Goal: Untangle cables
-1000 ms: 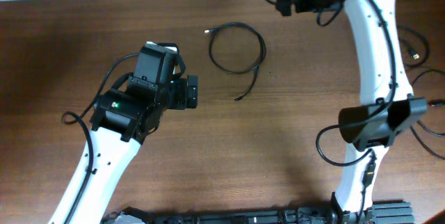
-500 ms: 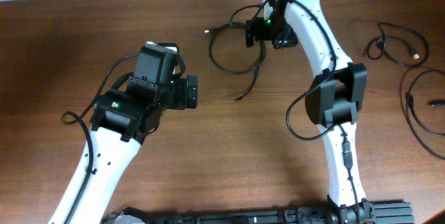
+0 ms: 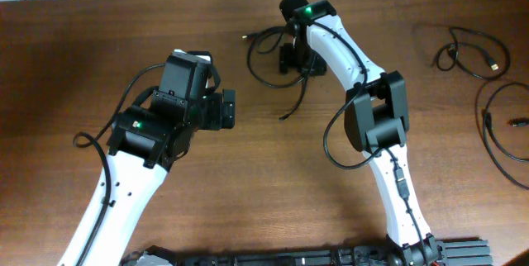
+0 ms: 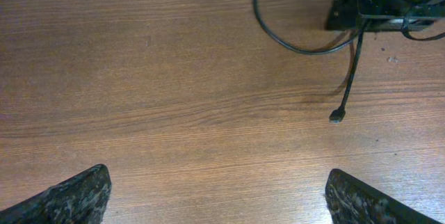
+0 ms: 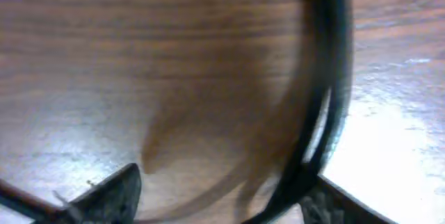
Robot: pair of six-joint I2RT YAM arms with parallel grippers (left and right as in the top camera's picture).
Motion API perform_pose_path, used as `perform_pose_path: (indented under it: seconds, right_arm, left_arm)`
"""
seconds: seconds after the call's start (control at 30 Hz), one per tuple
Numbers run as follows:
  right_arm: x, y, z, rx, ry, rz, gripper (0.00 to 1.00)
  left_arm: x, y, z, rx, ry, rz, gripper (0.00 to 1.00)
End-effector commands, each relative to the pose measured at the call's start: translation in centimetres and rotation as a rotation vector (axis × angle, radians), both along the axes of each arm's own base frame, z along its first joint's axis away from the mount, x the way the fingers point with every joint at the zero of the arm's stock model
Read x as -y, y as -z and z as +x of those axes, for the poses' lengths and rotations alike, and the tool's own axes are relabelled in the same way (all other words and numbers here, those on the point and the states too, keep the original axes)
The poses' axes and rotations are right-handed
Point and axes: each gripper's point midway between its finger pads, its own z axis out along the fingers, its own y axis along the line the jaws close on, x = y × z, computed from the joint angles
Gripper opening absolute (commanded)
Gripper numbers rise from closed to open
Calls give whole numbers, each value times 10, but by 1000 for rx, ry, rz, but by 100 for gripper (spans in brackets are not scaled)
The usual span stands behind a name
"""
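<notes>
— Where is the left gripper [image 3: 225, 109]?
— Left of the middle of the tabletop [image 3: 66, 68], over bare wood. Its jaws are spread wide and hold nothing.
— And the looped cable [image 5: 328, 43]?
— Near the far edge, about midway along it, with its tail trailing toward the centre. The right gripper [image 3: 293, 56] is down on the loop's right side, jaws apart, the cord running just inside one of them.
— Further right?
— More cables [image 3: 488, 119] lie loose by the right edge.
</notes>
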Motion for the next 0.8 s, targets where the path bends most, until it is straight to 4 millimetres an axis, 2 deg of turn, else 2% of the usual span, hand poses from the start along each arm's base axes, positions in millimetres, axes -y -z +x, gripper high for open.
perform_pose_path:
  seconds: [0.0, 0.03, 0.1, 0.27, 0.4, 0.5, 0.6, 0.77]
  right_arm:
    - [5, 43, -18, -87, 13, -16, 40]
    - [5, 46, -20, -91, 22, -17, 24]
    - [6, 47, -19, -88, 24, -16, 6]
    - [5, 47, -15, -72, 26, -11, 4]
    - [23, 47, -14, -92, 60, -17, 4]
    - [51, 47, -10, -107, 118, -19, 4]
    - [95, 47, -5, -125, 196, -19, 4]
    - [197, 46, -12, -175, 378, -71, 4]
  left_arm:
    - [-1, -2, 1, 7, -3, 7, 99]
    - [-1, -2, 1, 7, -3, 7, 99]
    - [-1, -2, 1, 7, -3, 7, 99]
    - [-1, -2, 1, 7, -3, 7, 99]
    - [-1, -2, 1, 7, -3, 7, 99]
    - [-1, -2, 1, 7, -3, 7, 99]
    - [-1, -2, 1, 7, -3, 7, 99]
    - [-1, -2, 1, 7, -3, 7, 99]
